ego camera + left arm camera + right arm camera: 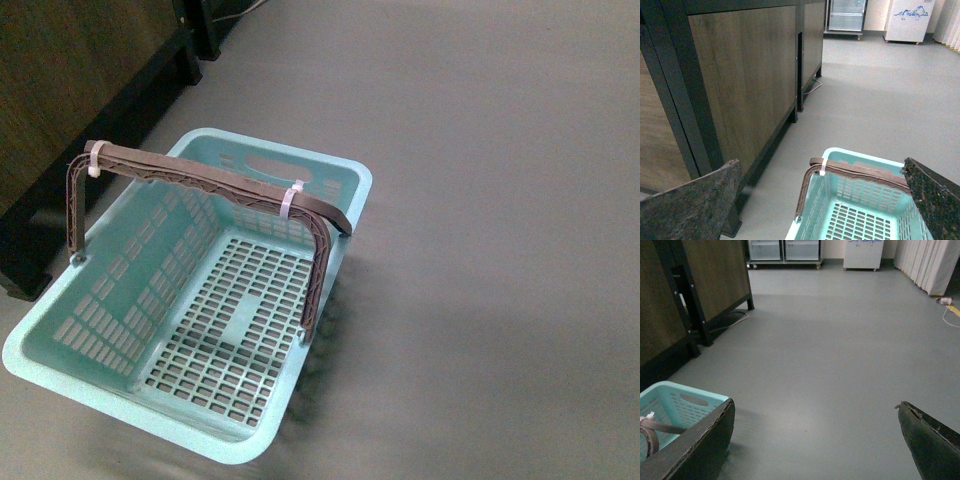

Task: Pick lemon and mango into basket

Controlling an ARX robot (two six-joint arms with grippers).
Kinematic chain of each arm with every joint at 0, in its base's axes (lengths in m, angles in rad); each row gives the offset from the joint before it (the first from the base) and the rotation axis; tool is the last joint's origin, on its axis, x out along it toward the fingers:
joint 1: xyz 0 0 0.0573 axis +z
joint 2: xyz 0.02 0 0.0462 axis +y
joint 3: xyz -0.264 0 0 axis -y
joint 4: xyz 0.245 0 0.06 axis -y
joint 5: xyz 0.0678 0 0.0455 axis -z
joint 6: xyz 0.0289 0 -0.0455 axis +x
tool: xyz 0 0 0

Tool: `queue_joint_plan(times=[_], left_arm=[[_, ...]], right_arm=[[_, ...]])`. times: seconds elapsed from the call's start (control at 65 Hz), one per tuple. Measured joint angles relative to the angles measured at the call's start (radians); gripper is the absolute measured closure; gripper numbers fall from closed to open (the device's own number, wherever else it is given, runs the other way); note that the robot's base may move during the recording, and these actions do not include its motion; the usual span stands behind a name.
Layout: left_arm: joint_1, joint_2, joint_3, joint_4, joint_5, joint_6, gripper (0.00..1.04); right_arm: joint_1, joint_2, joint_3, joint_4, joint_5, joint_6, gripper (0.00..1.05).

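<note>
Neither the lemon nor the mango shows in any view, so which way either lies from a pincer cannot be told. Only the basket (pixel 120 275) is in sight, empty on the floor (pixel 500 200) ahead of the robot, its long axis running away from it and its handles (pixel 210 185) raised across the opening. The left pincer (pixel 820 165) hangs spread above the basket and is nearer it, while the right pincer (pixel 815 404), likewise spread and empty, hovers over floor beside it.
</note>
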Motion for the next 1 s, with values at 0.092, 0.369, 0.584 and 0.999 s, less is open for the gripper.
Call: queue_joint_plan(times=[0.092, 0.369, 0.584, 0.999], left_arm=[[0.0, 0.0, 0.0, 0.0, 0.0, 0.0, 0.07], [0.042, 0.204, 0.146, -0.34, 0.253, -0.116, 0.07], [-0.018, 0.48, 0.262, -0.295, 0.337, -0.444, 0.07], [-0.034, 1.434, 0.378, 0.331, 0.191, -1.049, 0.07]], right_arm=[[0.0, 0.0, 0.0, 0.0, 0.0, 0.0, 0.09], [0.0, 0.0, 0.0, 0.0, -0.002, 0.0, 0.09], [0.0, 0.0, 0.0, 0.0, 0.0, 0.0, 0.09], [0.0, 0.0, 0.0, 0.0, 0.0, 0.0, 0.09]])
